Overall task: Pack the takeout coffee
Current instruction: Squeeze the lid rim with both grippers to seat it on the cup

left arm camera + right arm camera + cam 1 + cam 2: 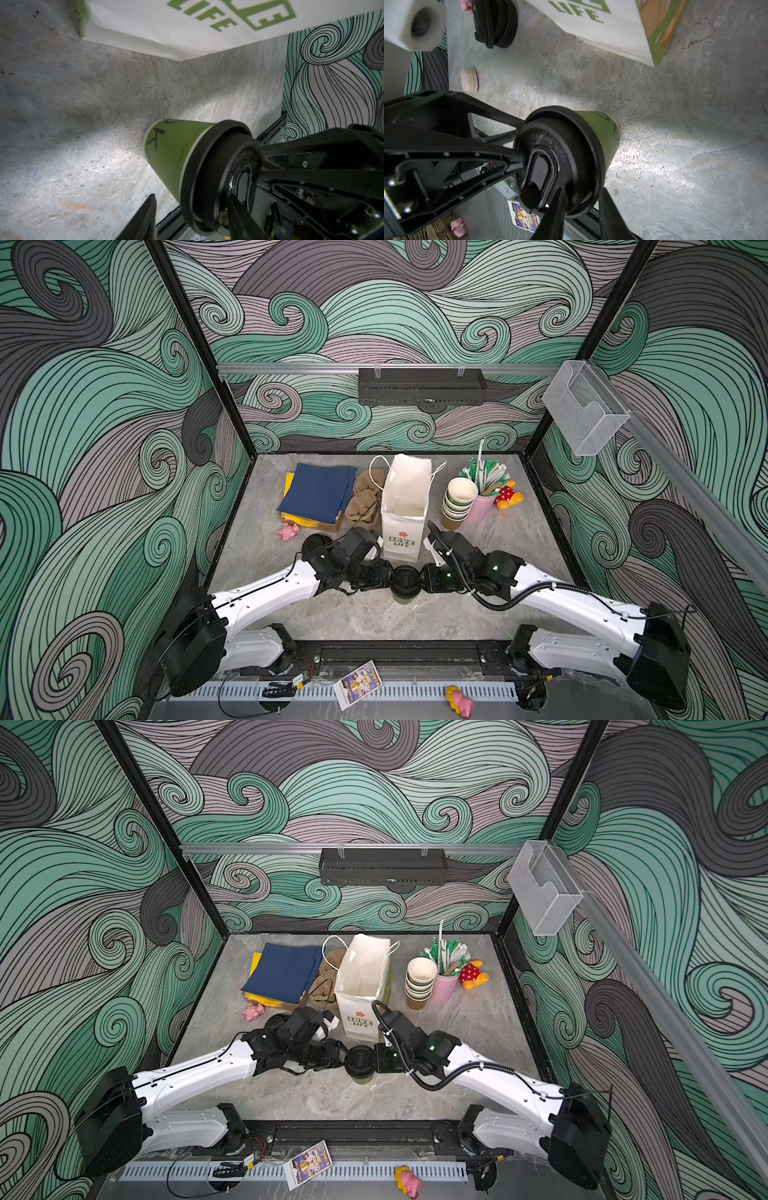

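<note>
Here, a lid [405,578] caps the green cup [402,598]; straws [486,475] fill the pink cup [482,508].

White bag [405,506] stands close behind the lidded cup [405,578]; table [374,620] in front lies open.

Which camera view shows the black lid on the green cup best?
The right wrist view: the lid faces it, lettering readable. The left wrist view shows its side; both top views show it small.
</note>
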